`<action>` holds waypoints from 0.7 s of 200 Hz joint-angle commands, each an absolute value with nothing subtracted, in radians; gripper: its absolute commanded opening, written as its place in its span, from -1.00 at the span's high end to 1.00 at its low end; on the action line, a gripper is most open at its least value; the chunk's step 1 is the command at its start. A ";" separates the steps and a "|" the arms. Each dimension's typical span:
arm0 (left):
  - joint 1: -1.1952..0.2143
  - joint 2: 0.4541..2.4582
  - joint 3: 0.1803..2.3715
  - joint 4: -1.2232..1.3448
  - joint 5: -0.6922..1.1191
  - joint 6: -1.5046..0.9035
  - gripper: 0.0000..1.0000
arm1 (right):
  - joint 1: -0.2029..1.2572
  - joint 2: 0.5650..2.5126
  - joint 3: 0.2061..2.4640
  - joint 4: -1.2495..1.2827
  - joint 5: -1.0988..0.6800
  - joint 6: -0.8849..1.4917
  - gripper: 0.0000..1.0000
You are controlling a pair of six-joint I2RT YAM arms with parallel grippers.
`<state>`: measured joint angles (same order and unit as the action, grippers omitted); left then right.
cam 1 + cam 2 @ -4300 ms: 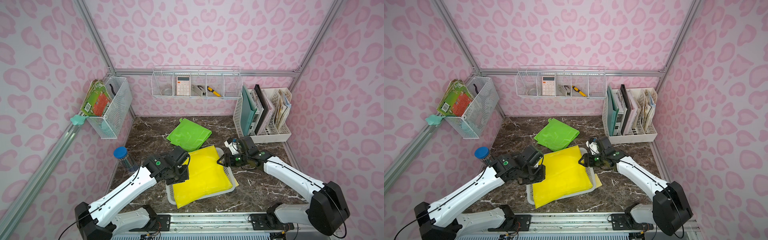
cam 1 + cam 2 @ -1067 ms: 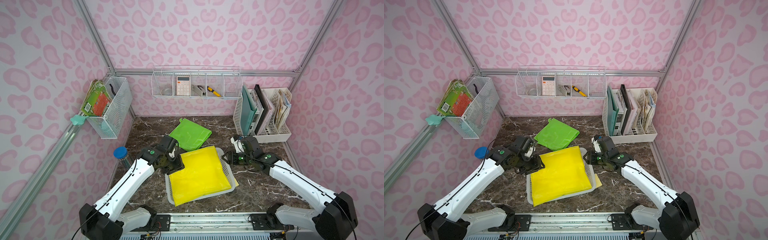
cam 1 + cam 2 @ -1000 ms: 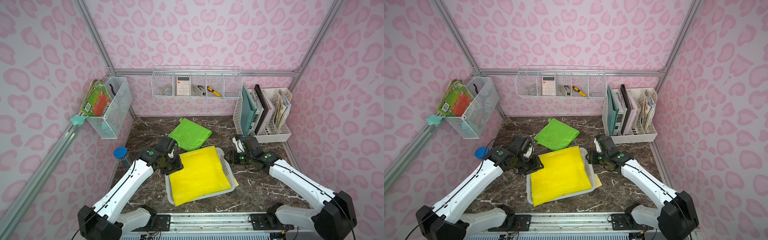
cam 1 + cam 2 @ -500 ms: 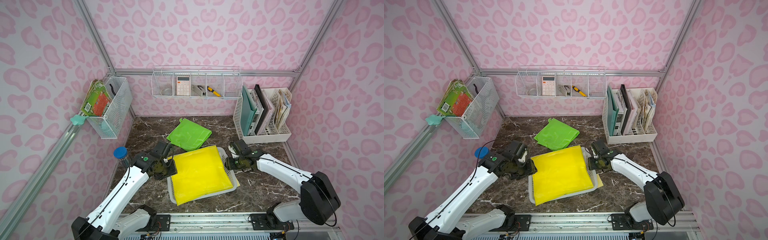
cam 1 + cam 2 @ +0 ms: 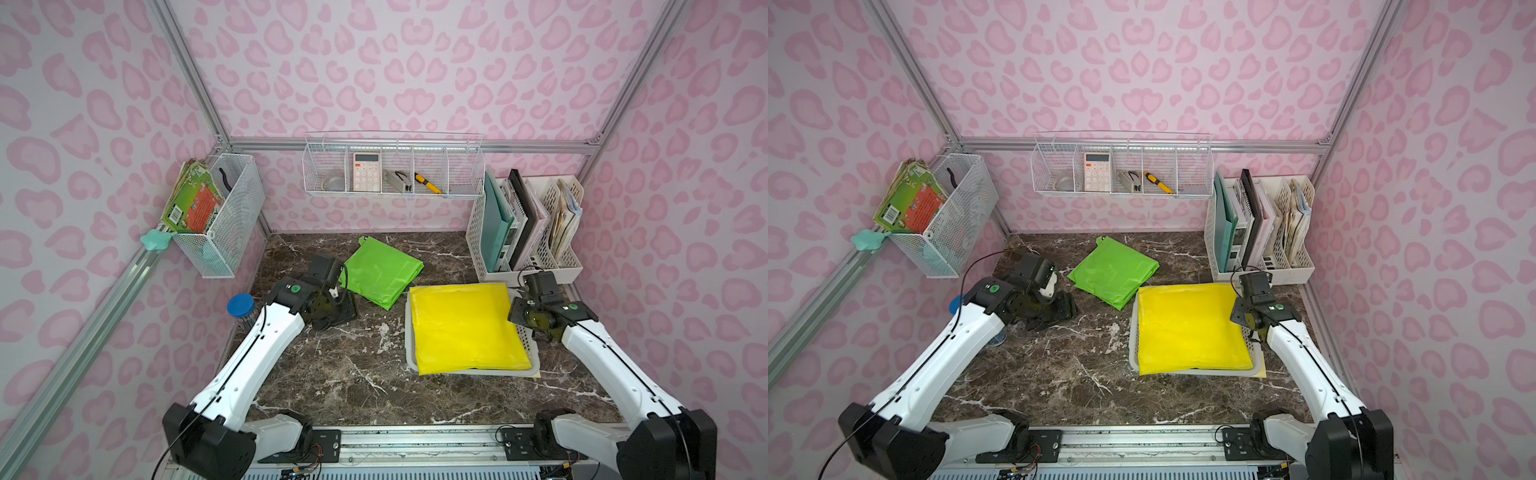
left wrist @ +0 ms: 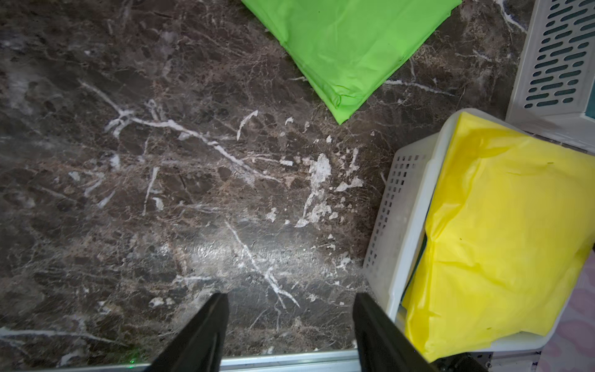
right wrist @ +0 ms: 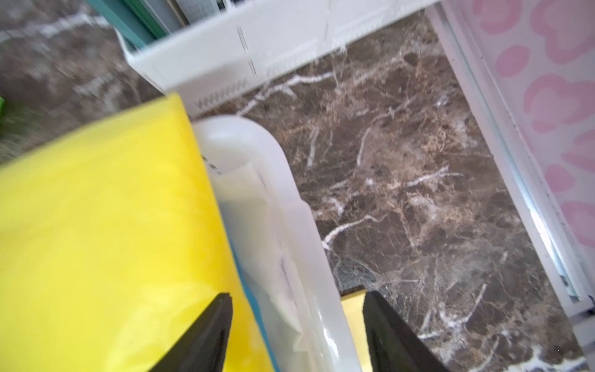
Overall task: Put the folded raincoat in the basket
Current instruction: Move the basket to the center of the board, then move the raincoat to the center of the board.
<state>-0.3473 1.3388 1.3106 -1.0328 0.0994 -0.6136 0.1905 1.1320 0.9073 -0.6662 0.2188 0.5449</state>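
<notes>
**Yellow raincoat lying in the basket, both grippers spread**

The folded yellow raincoat (image 5: 465,328) is seen lying flat in the basket (image 5: 473,372), which stands on the right part of the marble table (image 5: 353,374), just in front of the white file holder (image 5: 540,266). Most of the basket's opening is covered by the raincoat (only the left and right walls and the near rim are left showing in both top views), and the yellow edge is lapped over the rim at the far side.

The left gripper (image 6: 289,294) is held above bare marble, well apart from the basket, with its jaws spread and nothing between them. A folded green raincoat (image 5: 378,274) is laid on the table just beyond it, nearer the back wall.

The right gripper (image 7: 297,293) is positioned at the basket's right side, its jaws spread. In the right wrist view the rolled rim is seen between the two fingers, though no contact with it can be made out, and nothing is pinched.
</notes>
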 commanded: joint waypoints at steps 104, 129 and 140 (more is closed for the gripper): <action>-0.232 2.432 2.270 -1.122 0.321 -0.549 0.35 | 0.199 0.863 0.893 -0.603 -0.221 0.515 -0.26; -0.233 2.471 2.263 -1.120 0.309 -0.551 0.39 | 0.202 0.856 0.890 -0.614 -0.241 0.513 -0.25; -0.230 2.477 2.248 -1.131 0.297 -0.552 0.39 | 0.202 0.846 0.890 -0.610 -0.246 0.522 -0.24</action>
